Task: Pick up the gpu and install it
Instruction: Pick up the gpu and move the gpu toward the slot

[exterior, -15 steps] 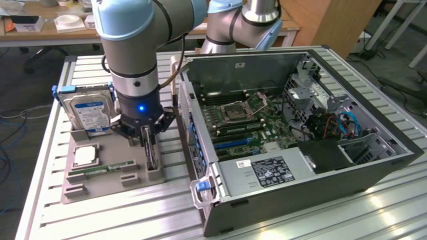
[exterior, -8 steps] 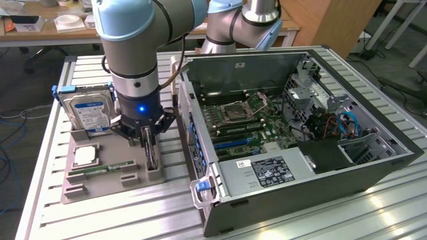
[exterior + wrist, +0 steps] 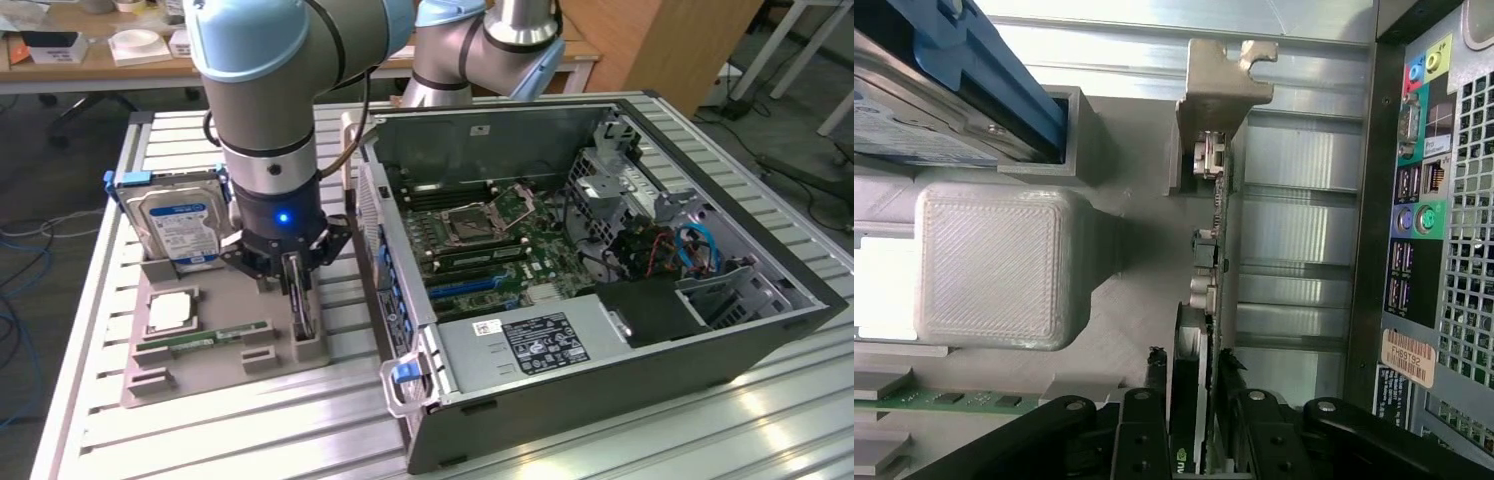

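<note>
The gpu (image 3: pixel 304 318) stands on edge in a slot of the grey holder tray (image 3: pixel 200 375), beside the open computer case (image 3: pixel 667 350). In the wrist view the gpu (image 3: pixel 1216 250) appears edge-on, with its silver bracket (image 3: pixel 1219 85) at the far end. My gripper (image 3: pixel 296 290) comes straight down on the card. In the wrist view my gripper (image 3: pixel 1196 440) has its black fingers (image 3: pixel 1139 430) pressed against both faces of the card, shut on it. The card still sits in its slot.
A blue-labelled hard drive (image 3: pixel 180 220) stands at the back of the tray, with a processor chip (image 3: pixel 174 312) lying flat and a green memory stick (image 3: pixel 200 338) standing on edge. The case's motherboard (image 3: pixel 481 240) is exposed. The case's rear ports (image 3: pixel 1414 220) are close beside the card.
</note>
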`<action>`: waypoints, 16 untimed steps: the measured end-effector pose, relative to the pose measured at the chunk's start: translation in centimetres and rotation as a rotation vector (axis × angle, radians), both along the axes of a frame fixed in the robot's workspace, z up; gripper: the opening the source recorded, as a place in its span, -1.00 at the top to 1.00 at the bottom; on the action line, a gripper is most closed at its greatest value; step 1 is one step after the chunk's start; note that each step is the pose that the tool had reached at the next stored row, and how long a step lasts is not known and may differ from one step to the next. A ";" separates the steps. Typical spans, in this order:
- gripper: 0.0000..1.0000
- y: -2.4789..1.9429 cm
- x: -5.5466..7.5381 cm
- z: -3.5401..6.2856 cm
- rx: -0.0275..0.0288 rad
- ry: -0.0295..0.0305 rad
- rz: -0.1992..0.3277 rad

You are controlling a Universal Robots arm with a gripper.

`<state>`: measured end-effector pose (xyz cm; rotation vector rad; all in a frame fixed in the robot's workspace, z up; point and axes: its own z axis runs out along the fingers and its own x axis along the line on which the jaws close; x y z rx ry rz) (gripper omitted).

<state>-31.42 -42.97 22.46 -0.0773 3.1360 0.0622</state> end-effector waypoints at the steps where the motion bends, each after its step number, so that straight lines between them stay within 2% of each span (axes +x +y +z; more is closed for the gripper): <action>1: 0.37 0.00 0.0 0.00 0.0000 0.0001 0.000; 2: 0.47 0.00 0.0 0.00 0.0000 0.0001 0.000; 16: 0.47 0.00 0.0 0.00 0.0000 0.0001 0.000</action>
